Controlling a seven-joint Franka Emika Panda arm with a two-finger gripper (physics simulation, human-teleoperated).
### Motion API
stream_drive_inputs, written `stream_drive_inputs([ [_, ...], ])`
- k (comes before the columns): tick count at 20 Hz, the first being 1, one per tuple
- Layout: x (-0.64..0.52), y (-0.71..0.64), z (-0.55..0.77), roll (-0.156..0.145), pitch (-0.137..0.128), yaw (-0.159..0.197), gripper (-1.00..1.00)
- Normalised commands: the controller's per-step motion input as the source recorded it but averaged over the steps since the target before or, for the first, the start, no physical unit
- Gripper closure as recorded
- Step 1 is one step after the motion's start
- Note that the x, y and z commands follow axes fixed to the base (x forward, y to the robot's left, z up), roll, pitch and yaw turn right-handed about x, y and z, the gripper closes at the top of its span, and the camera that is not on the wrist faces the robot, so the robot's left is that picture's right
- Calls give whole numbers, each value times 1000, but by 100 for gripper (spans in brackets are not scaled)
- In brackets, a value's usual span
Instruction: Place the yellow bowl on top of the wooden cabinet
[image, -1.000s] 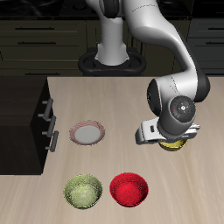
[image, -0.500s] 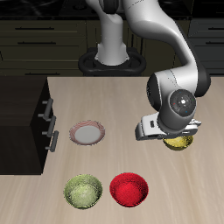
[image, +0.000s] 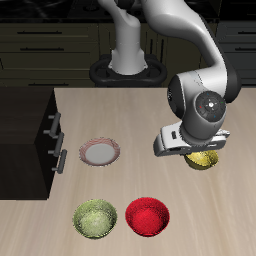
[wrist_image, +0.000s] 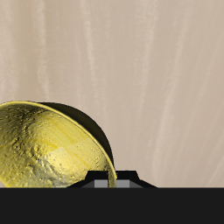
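The yellow bowl (image: 206, 160) is glossy and mottled gold. It hangs just under my gripper (image: 202, 154), partly hidden by the wrist, toward the side of the table away from the cabinet. In the wrist view the yellow bowl (wrist_image: 44, 150) fills much of the frame, tilted, with its dark outer side showing beside the rim. The gripper (wrist_image: 111, 178) is shut on the bowl's rim and holds it a little above the table. The wooden cabinet (image: 25, 125) is a nearly black box with silver handles at the far side of the table from the gripper. Its flat top is bare.
A pinkish plate with a white centre (image: 100, 152) lies between the cabinet and the gripper. A duller yellow-green bowl (image: 95, 219) and a red bowl (image: 148, 216) stand near the table's front edge. The robot's base (image: 128, 65) stands at the back.
The gripper has risen a little and shifted slightly away from the cabinet, carrying the yellow bowl with it. The other bowls and the plate have not moved.
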Motion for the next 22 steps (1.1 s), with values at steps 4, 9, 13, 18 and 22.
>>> stream_drive_inputs([
  [4, -33, -124, 393, -43, -95, 81, 100],
  [9, -45, -129, 436, -2, -76, 7, 100],
  [13, -88, -187, 452, -10, -75, 18, 100],
  [18, -79, -92, 326, -5, -52, -2, 100],
  [22, -70, -70, 400, 2, -70, 10, 100],
])
